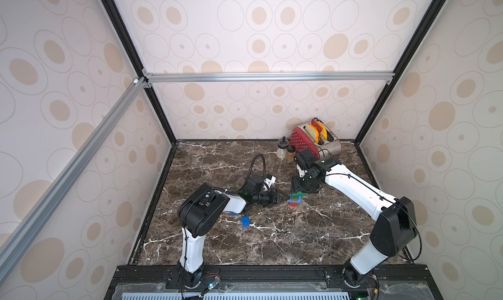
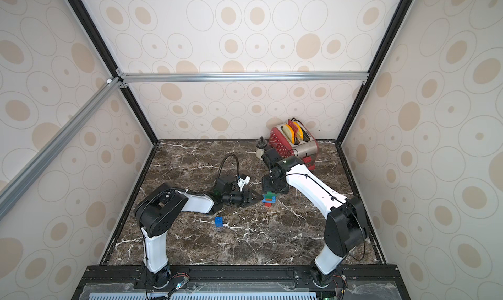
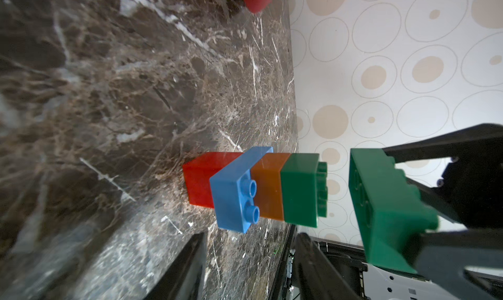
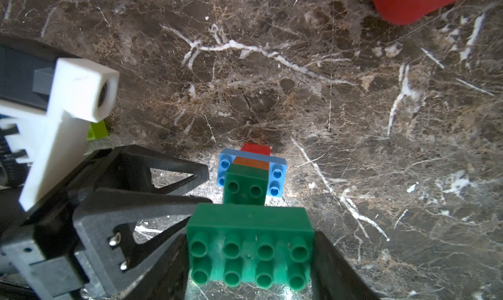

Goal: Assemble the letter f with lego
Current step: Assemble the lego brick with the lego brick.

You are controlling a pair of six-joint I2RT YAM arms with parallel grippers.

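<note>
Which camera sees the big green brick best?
Right wrist view: the big green brick sits close, all eight studs showing. Left wrist view shows its side; both top views, a tiny green speck.

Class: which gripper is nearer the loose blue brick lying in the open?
Left: left gripper is beside the stack, just beyond the blue brick; right gripper is over the stack, farther.

No text, label, brand, number or sign is legible anywhere. The studs of the oblong dark green brick [image 4: 249, 230] are too blurred for lettering, and the red toaster [image 1: 299, 140] behind it is too small.
</note>
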